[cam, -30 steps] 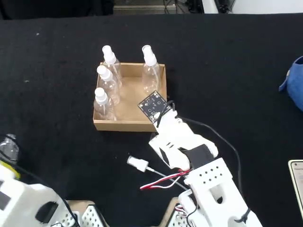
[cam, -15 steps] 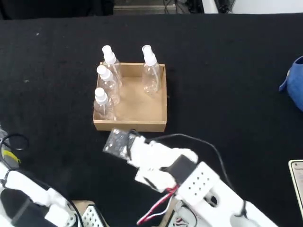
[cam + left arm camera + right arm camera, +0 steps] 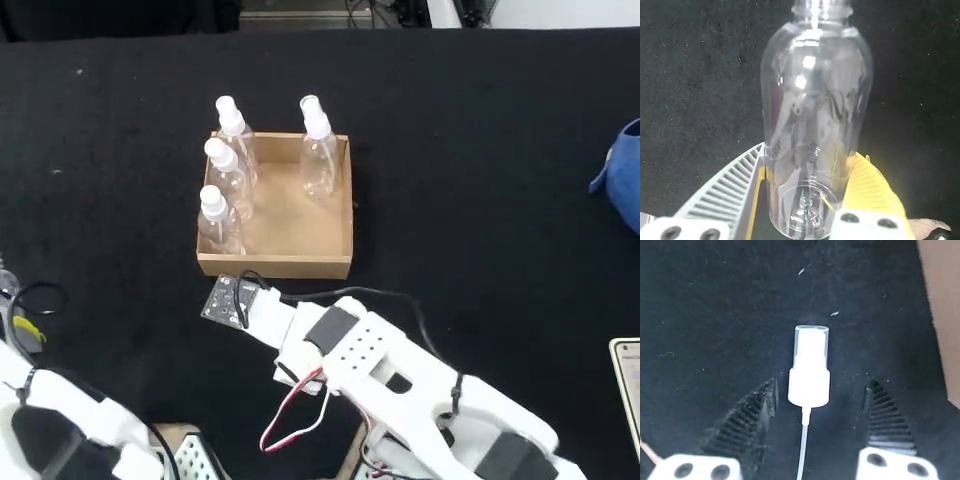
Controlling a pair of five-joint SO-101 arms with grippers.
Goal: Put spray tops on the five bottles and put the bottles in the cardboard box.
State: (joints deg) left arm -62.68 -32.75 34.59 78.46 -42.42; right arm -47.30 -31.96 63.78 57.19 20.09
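Four capped clear bottles (image 3: pixel 222 222) stood upright in cardboard box (image 3: pixel 275 266), uncapped fifth bottle (image 3: pixel 815 110) at near left, white spray top (image 3: pixel 810 370) laid flat beside box

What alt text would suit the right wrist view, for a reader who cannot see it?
A white spray top lies on the black table between the fingers of the right arm's open tool, touching neither. Part of the cardboard box shows at the edge.

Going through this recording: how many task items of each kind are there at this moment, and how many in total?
Bottles with spray tops: 4
Uncapped bottle: 1
Loose spray top: 1
Cardboard box: 1
Total: 7
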